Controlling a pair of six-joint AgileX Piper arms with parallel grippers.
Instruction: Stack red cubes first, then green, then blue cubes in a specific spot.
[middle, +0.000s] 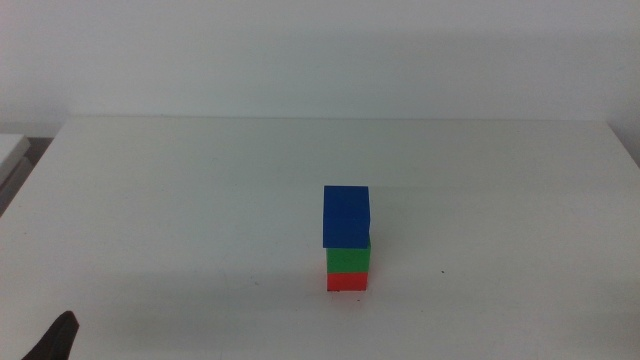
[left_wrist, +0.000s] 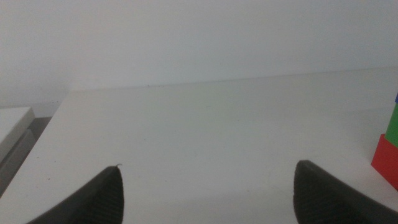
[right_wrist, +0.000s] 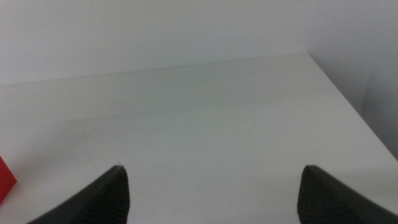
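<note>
The red cube (middle: 347, 281) sits on the white worktop (middle: 200, 200), a little to the right of the middle and toward the near side in the middle view. The green cube (middle: 348, 259) rests directly on top of it, with the sides nearly in line. The blue cube (middle: 346, 215) lies on the green one and makes the top of the tower. It looks larger because it is closer to the camera, and its left edge stands out slightly past the green cube below. All three cubes touch each other and the tower stands upright. A tiny dark speck (middle: 443, 270) is on the worktop just to the right of the tower.

Nothing holds the cubes. The left gripper (left_wrist: 208, 193) waits raised near the left front corner of the worktop; in the middle view only a dark tip of it shows at the bottom edge. Its two jaws are spread wide apart with only bare worktop between them. In the left wrist view the tower shows at the edge, well apart from the jaws.

The right gripper (right_wrist: 211, 196) is out of the middle view. Its jaws are also spread wide and hold nothing. In the right wrist view only a corner of the red cube shows at the edge.
</note>
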